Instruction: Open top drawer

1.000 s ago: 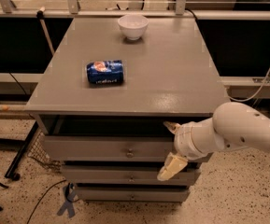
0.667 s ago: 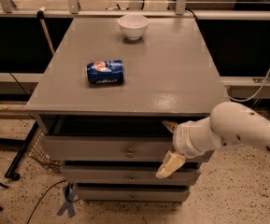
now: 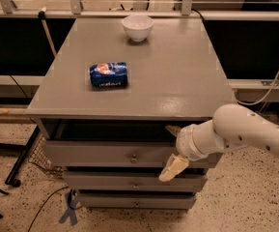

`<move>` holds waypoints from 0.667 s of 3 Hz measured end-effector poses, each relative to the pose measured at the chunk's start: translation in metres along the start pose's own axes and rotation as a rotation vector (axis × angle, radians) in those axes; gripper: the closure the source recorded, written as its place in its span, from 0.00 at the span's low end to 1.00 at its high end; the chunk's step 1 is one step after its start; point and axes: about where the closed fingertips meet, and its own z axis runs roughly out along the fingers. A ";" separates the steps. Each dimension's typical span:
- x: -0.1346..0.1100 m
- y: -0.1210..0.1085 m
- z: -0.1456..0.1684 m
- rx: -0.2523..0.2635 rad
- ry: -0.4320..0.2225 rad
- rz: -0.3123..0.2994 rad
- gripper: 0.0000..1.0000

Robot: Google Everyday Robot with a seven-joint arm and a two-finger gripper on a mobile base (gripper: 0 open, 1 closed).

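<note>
The top drawer is the wide grey front just under the cabinet top, with a small round knob at its centre. It stands pulled out a little, with a dark gap above its front. My gripper is at the drawer's right end, on a white arm coming in from the right. Its fingers are spread apart. The lower beige finger hangs in front of the drawer front, and the upper one reaches into the dark gap above it.
A blue soda can lies on its side on the grey cabinet top, and a white bowl stands at the back. Two lower drawers sit shut below. Cables and a blue tape cross lie on the floor at left.
My gripper and forearm have shifted slightly left along the drawer front. The drawer, can and bowl have not visibly moved.
</note>
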 end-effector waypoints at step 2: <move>0.001 0.001 0.009 -0.039 -0.011 -0.004 0.38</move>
